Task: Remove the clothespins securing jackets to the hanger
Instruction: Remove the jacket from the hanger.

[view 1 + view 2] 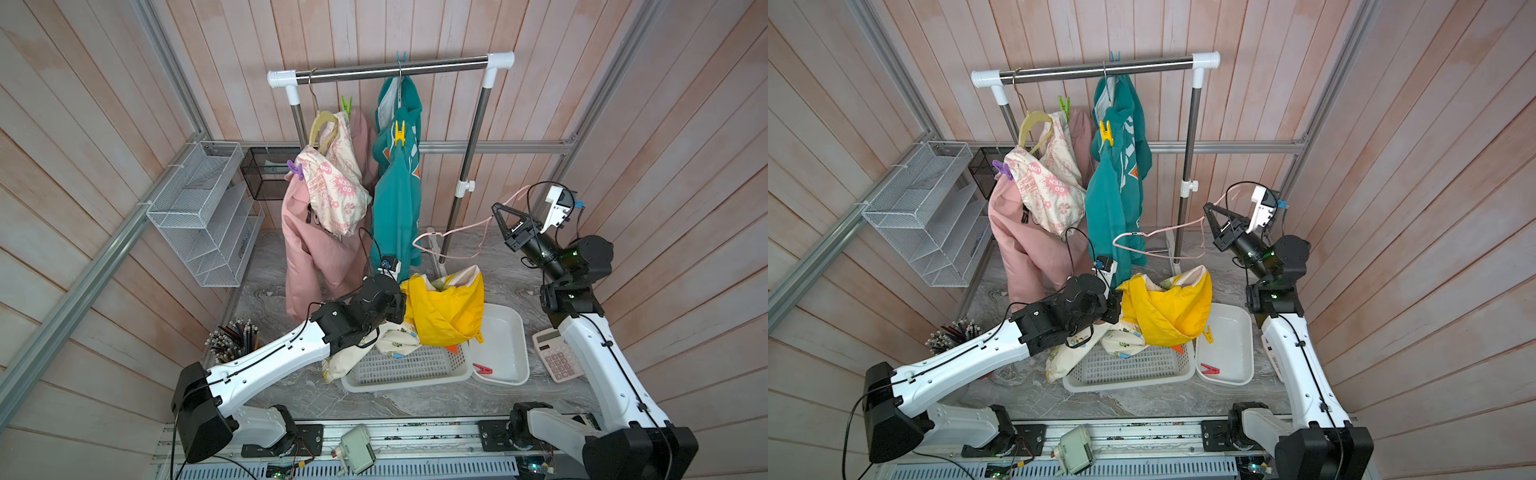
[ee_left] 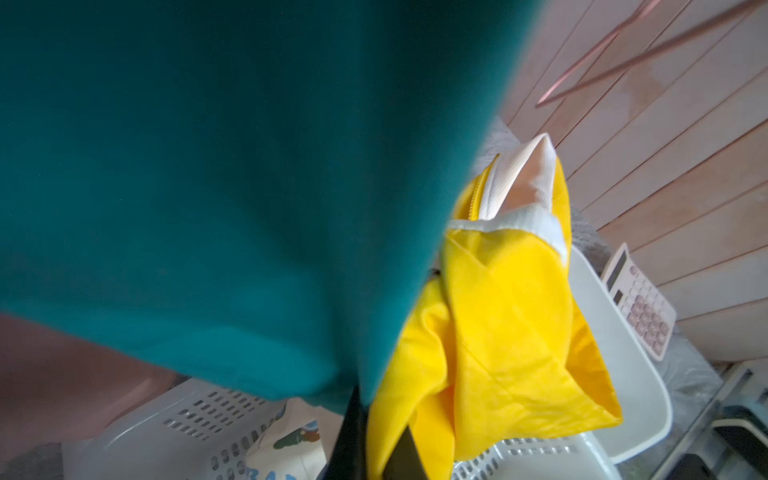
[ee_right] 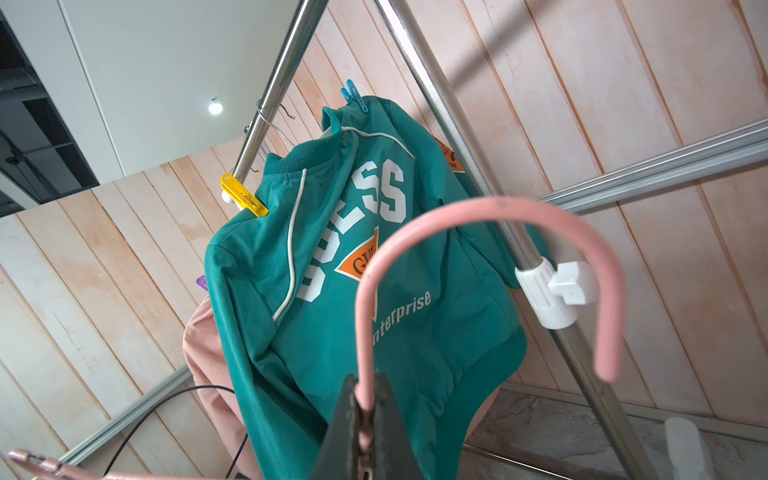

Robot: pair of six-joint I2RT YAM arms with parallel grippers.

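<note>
- Clothes rack (image 1: 436, 64): the pink jacket (image 1: 303, 249) and teal jacket (image 1: 395, 208) hang from its rail.
- Yellow jacket (image 1: 444, 311): draped over the slatted basket (image 1: 407, 368).
- Right gripper (image 3: 365, 399): jaws clamped tight on the pink hanger (image 3: 490, 208), clear of the rail.
- Left gripper (image 2: 380, 415): against the yellow jacket; jaws nearly closed; whether they are starting to open cannot be determined.
- Green clothespin (image 1: 346, 104) and purple clothespin (image 1: 295, 169): on the pink jacket.
- Yellow clothespin (image 1: 400, 134): on the teal jacket.
- Red clothespin (image 1: 482, 368): in the white tub (image 1: 503, 332).
</note>
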